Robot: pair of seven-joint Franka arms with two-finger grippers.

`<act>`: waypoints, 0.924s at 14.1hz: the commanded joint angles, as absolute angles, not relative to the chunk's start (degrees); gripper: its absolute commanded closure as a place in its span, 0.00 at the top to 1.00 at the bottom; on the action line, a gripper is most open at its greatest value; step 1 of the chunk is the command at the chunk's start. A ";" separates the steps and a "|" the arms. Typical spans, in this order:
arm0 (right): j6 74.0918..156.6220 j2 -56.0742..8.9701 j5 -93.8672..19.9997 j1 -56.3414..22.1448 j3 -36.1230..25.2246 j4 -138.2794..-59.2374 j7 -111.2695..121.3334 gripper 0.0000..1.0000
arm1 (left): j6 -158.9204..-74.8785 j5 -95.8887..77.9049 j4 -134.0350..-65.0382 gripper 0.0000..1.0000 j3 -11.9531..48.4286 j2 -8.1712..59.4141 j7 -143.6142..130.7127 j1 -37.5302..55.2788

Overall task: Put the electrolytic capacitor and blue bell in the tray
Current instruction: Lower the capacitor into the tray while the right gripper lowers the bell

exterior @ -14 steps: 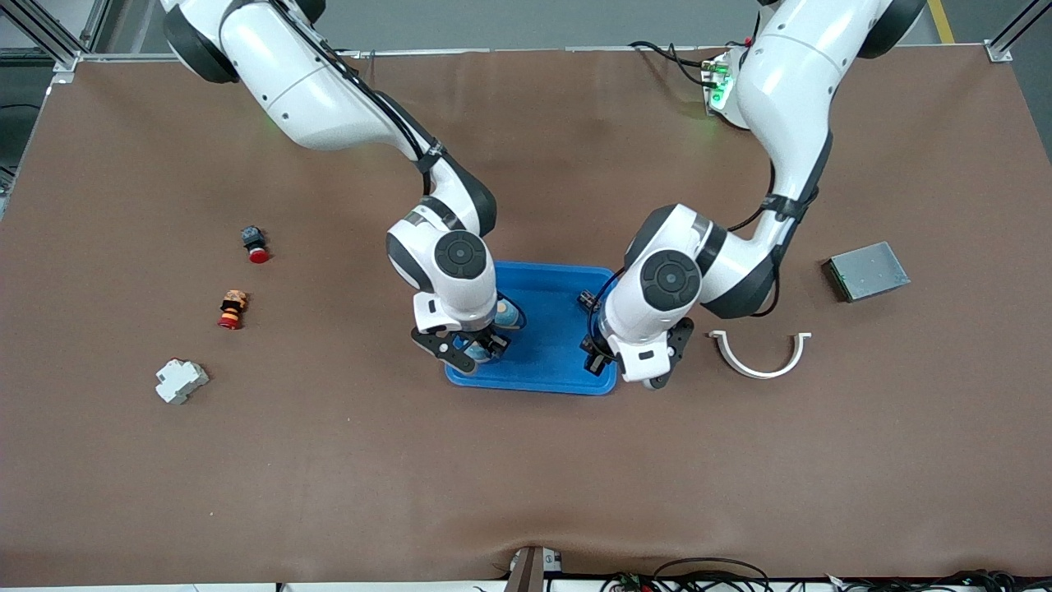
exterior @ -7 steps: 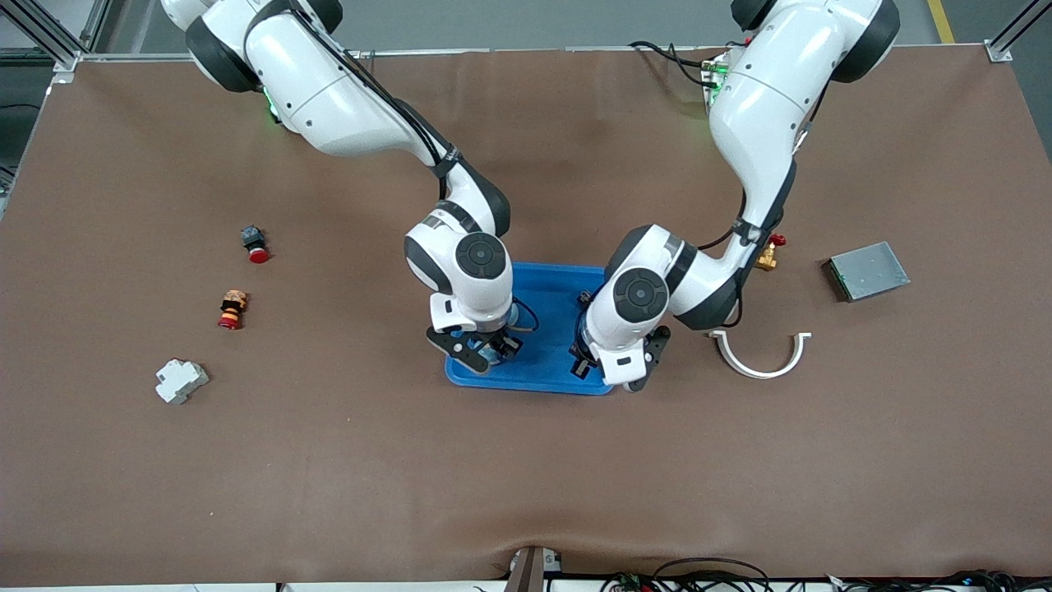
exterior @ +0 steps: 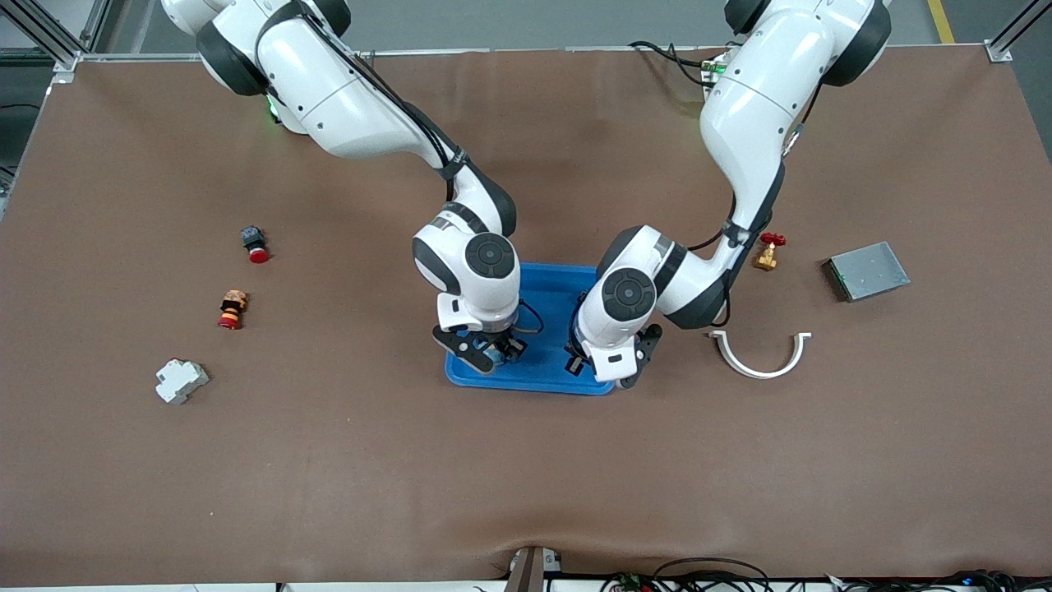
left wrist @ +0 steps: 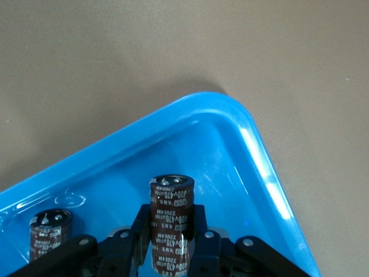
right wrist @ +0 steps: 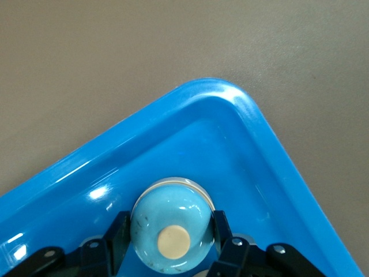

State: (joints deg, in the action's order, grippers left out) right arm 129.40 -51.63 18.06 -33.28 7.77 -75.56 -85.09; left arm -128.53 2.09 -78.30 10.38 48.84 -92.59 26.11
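1. Progress: both parts are over the blue tray [exterior: 546, 329] but neither is released. Judged late stage; what remains is lowering, letting go and withdrawing.
2. Left hand [left wrist: 172, 254]: clamped on the electrolytic capacitor [left wrist: 171, 222], held upright over a rounded corner of the tray, at the tray's end toward the left arm. In the left wrist view I cannot tell whether its base touches the tray floor.
3. Right hand [right wrist: 170, 248]: clamped on the blue bell [right wrist: 170, 225], over the tray corner toward the right arm's end. Contact with the floor also cannot be told.
4. A second, similar capacitor [left wrist: 51, 231] stands upright in the tray beside the held one, apart from it.
5. Materials: tray is glossy bright blue plastic, shallow, raised rim, rounded corners, showing highlights. Capacitor is a dark brown sleeved cylinder with pale print and a metallic top. Bell is a smooth pale blue dome with a cream round button at its centre.
6. Surface [exterior: 526, 477]: matte brown mat, slightly rippled near the front camera.
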 commanded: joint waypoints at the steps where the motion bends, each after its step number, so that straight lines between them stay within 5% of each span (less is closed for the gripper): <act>1: 129.99 -54.14 19.16 -34.45 7.21 -72.86 -87.28 0.00 | -128.85 3.52 -77.25 0.00 9.67 49.83 -94.04 26.98; 8: 130.08 -54.67 19.16 -34.54 7.12 -72.60 -87.80 0.00 | -129.90 6.06 -77.17 0.00 9.40 50.98 -95.89 27.42; 9: 130.08 -54.67 19.16 -34.54 7.12 -72.60 -87.89 0.22 | -129.90 6.06 -77.17 0.00 9.40 50.98 -95.89 27.42; 10: 130.08 -54.67 19.16 -34.63 7.12 -72.60 -87.98 0.91 | -129.99 6.06 -77.25 0.08 9.40 50.98 -95.89 27.42; 11: 130.08 -54.58 19.25 -34.72 7.12 -72.60 -88.59 1.00 | -129.90 6.06 -77.17 0.21 9.40 50.98 -95.80 27.42; 13: 129.82 -54.41 19.25 -34.89 6.95 -72.34 -88.24 1.00 | -129.90 6.24 -77.25 0.82 9.40 50.98 -95.45 27.51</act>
